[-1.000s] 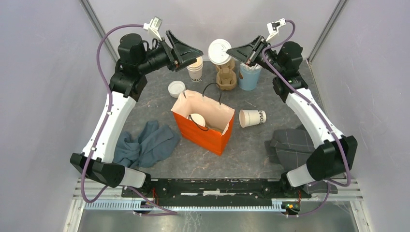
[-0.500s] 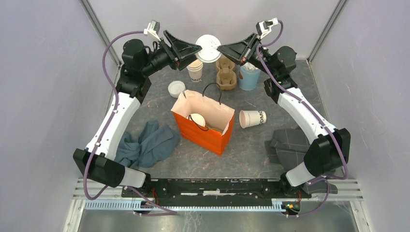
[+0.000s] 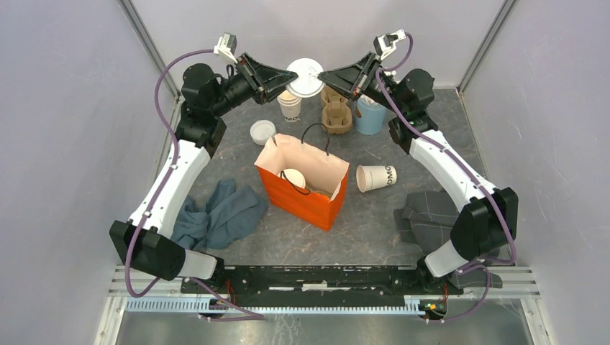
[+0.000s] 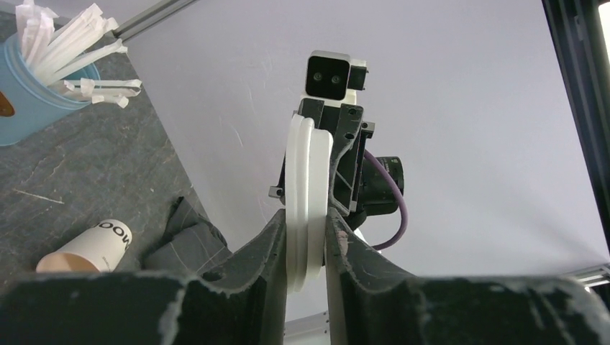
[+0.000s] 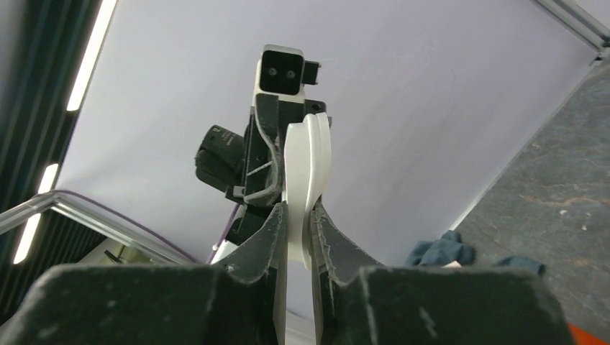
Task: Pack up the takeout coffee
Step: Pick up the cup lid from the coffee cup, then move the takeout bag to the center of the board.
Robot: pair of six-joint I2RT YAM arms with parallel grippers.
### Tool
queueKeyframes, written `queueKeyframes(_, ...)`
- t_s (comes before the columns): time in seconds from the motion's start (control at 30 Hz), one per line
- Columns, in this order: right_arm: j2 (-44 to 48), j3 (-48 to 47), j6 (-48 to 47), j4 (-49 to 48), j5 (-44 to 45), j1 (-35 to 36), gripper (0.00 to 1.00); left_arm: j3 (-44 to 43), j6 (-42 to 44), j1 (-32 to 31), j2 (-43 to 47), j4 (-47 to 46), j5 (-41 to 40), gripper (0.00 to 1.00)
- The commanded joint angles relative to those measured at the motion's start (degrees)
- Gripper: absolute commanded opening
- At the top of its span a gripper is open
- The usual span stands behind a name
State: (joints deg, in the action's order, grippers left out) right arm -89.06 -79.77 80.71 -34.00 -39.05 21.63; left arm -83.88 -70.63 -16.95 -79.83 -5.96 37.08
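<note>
Left gripper (image 3: 289, 77) just clamping onto white sip lid (image 3: 305, 77) above cup stack (image 3: 290, 108); right gripper (image 3: 323, 75) also pinching it. Handover happening, likely heading toward capping.

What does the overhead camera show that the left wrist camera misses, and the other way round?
Only overhead: the orange bag with a lidded cup inside, the cardboard carrier and the blue cloth. Only the left wrist: an edge-on close-up of the right tool, its fingers pressed on both faces of the white lid. Both: that lid, the blue cup of stirrers and the tipped-over cup.
</note>
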Motion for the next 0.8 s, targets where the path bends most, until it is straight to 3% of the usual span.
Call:
queueKeyframes(0.0,1.72,-0.61,-6.43,6.24,-1.99,-0.61,0.2,0.82,-1.23,1.13,2.59,-1.32,-0.4,0.26)
queueKeyframes(0.13,4.12,-0.48,-17.14,19.12,-2.57,-3.89,0.43,1.06,-1.15,2.4,3.42,-0.44,-0.61,0.22)
queueKeyframes(0.23,7.01,-1.35,-31.38,38.86,-0.47,-8.93,0.61,1.06,-0.33,3.61,4.24,0.86,-0.54,0.22)
queueKeyframes(0.37,8.05,-2.23,-57.4,69.64,7.12,-12.36,0.69,1.2,0.32,5.35,5.24,2.38,0.23,0.22)
queueKeyframes(0.43,9.13,2.47,-67.0,79.38,11.43,-12.01,0.71,0.9,0.56,6.46,5.66,2.98,1.13,0.23)
queueKeyframes(0.57,15.48,18.45,-71.09,81.95,12.39,-10.03,0.71,-1.2,2.05,7.3,5.79,5.57,2.41,0.23)
queueKeyframes(0.77,20.46,37.46,-54.33,64.47,8.51,2.15,0.69,-3.57,3.95,7.46,5.91,9.56,3.59,0.24)
